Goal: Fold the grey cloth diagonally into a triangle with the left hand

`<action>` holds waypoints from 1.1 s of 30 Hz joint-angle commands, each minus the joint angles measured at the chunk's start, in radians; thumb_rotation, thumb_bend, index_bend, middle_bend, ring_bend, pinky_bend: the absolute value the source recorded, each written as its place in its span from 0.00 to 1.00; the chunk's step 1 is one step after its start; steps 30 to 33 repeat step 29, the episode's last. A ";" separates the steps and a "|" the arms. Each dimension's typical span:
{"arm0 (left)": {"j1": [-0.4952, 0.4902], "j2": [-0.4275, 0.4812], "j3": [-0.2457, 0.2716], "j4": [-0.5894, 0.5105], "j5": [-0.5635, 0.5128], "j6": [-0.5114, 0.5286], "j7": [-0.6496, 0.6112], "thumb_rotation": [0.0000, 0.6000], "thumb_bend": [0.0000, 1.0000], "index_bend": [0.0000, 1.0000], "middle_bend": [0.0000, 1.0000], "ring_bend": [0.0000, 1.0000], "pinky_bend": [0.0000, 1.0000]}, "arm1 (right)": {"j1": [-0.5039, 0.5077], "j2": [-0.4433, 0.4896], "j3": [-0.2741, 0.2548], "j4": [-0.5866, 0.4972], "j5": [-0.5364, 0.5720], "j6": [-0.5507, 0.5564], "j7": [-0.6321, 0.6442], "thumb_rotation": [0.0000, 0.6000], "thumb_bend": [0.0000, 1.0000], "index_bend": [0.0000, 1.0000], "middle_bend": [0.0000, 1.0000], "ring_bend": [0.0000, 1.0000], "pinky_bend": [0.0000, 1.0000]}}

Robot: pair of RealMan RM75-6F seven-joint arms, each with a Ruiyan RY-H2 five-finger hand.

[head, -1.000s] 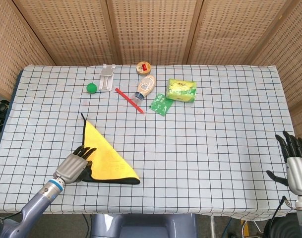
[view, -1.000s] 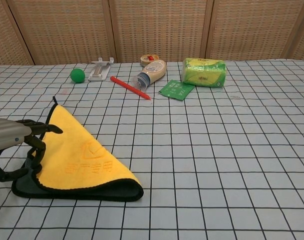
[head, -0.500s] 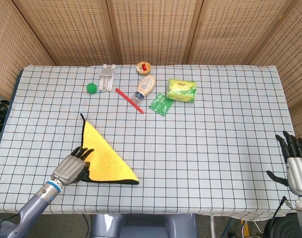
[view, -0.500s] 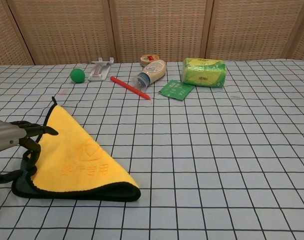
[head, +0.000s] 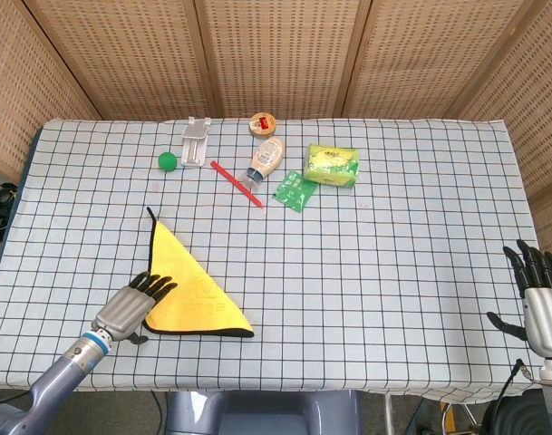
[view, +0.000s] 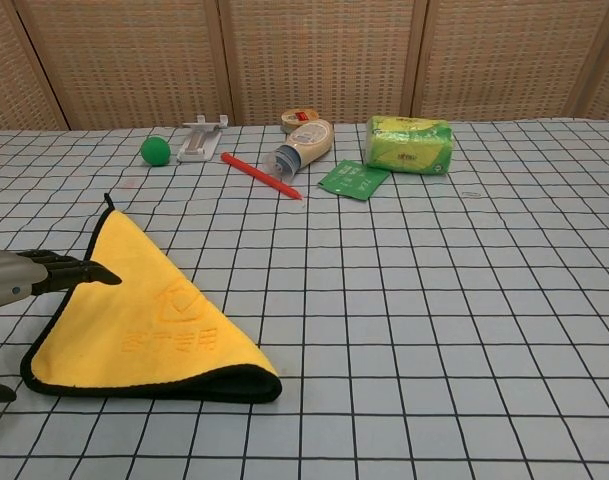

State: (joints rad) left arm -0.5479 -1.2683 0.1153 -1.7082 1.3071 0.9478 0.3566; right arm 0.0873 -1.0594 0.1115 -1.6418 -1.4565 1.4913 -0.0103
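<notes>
The cloth (head: 192, 291) (view: 144, 318) lies folded into a triangle at the front left of the table, yellow face up with a dark edge. My left hand (head: 130, 305) (view: 29, 281) hovers at its left corner with the fingers stretched out flat and apart, holding nothing. The fingertips (view: 102, 276) reach just over the cloth's left edge. My right hand (head: 538, 294) hangs off the table's right front corner, fingers spread, empty; only the head view has it.
Along the back of the checked tablecloth (head: 393, 254) lie a green ball (head: 168, 160), a white clip (head: 195, 141), a red pen (head: 236, 182), a sauce bottle (head: 265, 160), a tape roll (head: 263, 123), a green sachet (head: 295, 190) and a green tissue pack (head: 332, 165).
My left hand has let go of the cloth's corner: its curled fingers straightened. The corner dropped flat, so the dark underside no longer shows there.
</notes>
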 commanded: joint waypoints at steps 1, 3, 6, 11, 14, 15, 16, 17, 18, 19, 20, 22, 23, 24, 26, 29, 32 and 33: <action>0.006 0.013 -0.005 -0.006 0.017 0.014 -0.018 1.00 0.10 0.00 0.00 0.00 0.00 | 0.000 0.000 0.000 0.000 0.000 0.000 0.001 1.00 0.00 0.09 0.00 0.00 0.00; 0.011 0.024 -0.012 -0.010 0.030 0.030 -0.034 1.00 0.10 0.00 0.00 0.00 0.00 | 0.000 0.001 0.000 0.000 0.000 0.000 0.002 1.00 0.00 0.09 0.00 0.00 0.00; 0.021 0.040 -0.024 -0.015 0.046 0.061 -0.055 1.00 0.10 0.00 0.00 0.00 0.00 | 0.000 0.002 0.000 -0.001 -0.001 0.001 0.003 1.00 0.00 0.09 0.00 0.00 0.00; 0.074 0.098 -0.076 -0.030 0.065 0.202 -0.130 1.00 0.10 0.00 0.00 0.00 0.00 | -0.001 0.003 -0.003 -0.004 -0.007 0.003 0.004 1.00 0.00 0.09 0.00 0.00 0.00; 0.126 0.128 -0.109 -0.037 0.048 0.303 -0.169 1.00 0.10 0.00 0.00 0.00 0.00 | -0.001 0.003 -0.005 -0.006 -0.013 0.005 0.002 1.00 0.00 0.09 0.00 0.00 0.00; 0.143 0.135 -0.118 -0.041 0.038 0.333 -0.175 1.00 0.10 0.00 0.00 0.00 0.00 | -0.002 0.003 -0.005 -0.007 -0.015 0.006 0.000 1.00 0.00 0.09 0.00 0.00 0.00; 0.160 0.140 -0.124 -0.045 0.031 0.362 -0.178 1.00 0.10 0.00 0.00 0.00 0.00 | -0.001 0.003 -0.006 -0.007 -0.017 0.006 -0.001 1.00 0.00 0.09 0.00 0.00 0.00; 0.177 0.144 -0.129 -0.049 0.024 0.390 -0.178 1.00 0.10 0.00 0.00 0.00 0.00 | -0.001 0.002 -0.007 -0.008 -0.018 0.006 -0.003 1.00 0.00 0.09 0.00 0.00 0.00; 0.196 0.147 -0.133 -0.053 0.018 0.419 -0.174 1.00 0.10 0.00 0.00 0.00 0.00 | -0.001 0.002 -0.008 -0.008 -0.019 0.006 -0.005 1.00 0.00 0.09 0.00 0.00 0.00; 0.213 0.149 -0.134 -0.058 0.012 0.445 -0.167 1.00 0.10 0.00 0.00 0.00 0.00 | -0.001 0.001 -0.009 -0.008 -0.020 0.005 -0.007 1.00 0.00 0.09 0.00 0.00 0.00; 0.235 0.153 -0.134 -0.064 0.000 0.473 -0.159 1.00 0.10 0.00 0.00 0.00 0.00 | -0.001 0.000 -0.009 -0.007 -0.020 0.004 -0.009 1.00 0.00 0.09 0.00 0.00 0.00; 0.270 0.157 -0.133 -0.080 -0.019 0.514 -0.144 1.00 0.10 0.00 0.00 0.00 0.00 | 0.000 -0.002 -0.009 -0.004 -0.019 0.003 -0.015 1.00 0.00 0.09 0.00 0.00 0.00; 0.283 0.158 -0.134 -0.085 -0.025 0.526 -0.139 1.00 0.10 0.00 0.00 0.00 0.00 | 0.000 -0.004 -0.009 -0.003 -0.018 0.003 -0.018 1.00 0.00 0.09 0.00 0.00 0.00; 0.292 0.159 -0.135 -0.086 -0.029 0.535 -0.139 1.00 0.10 0.00 0.00 0.00 0.00 | 0.001 -0.005 -0.008 -0.002 -0.016 0.003 -0.020 1.00 0.00 0.09 0.00 0.00 0.00; 0.307 0.160 -0.139 -0.079 -0.030 0.546 -0.152 1.00 0.10 0.00 0.00 0.00 0.00 | 0.002 -0.007 -0.007 0.000 -0.011 0.000 -0.022 1.00 0.00 0.09 0.00 0.00 0.00; 0.315 0.159 -0.144 -0.061 -0.028 0.543 -0.170 1.00 0.10 0.00 0.00 0.00 0.00 | 0.004 -0.010 -0.004 0.003 -0.004 -0.005 -0.026 1.00 0.00 0.09 0.00 0.00 0.00; 0.315 0.159 -0.144 -0.061 -0.028 0.543 -0.170 1.00 0.10 0.00 0.00 0.00 0.00 | 0.004 -0.010 -0.004 0.003 -0.004 -0.005 -0.026 1.00 0.00 0.09 0.00 0.00 0.00; 0.315 0.159 -0.144 -0.061 -0.028 0.543 -0.170 1.00 0.10 0.00 0.00 0.00 0.00 | 0.004 -0.010 -0.004 0.003 -0.004 -0.005 -0.026 1.00 0.00 0.09 0.00 0.00 0.00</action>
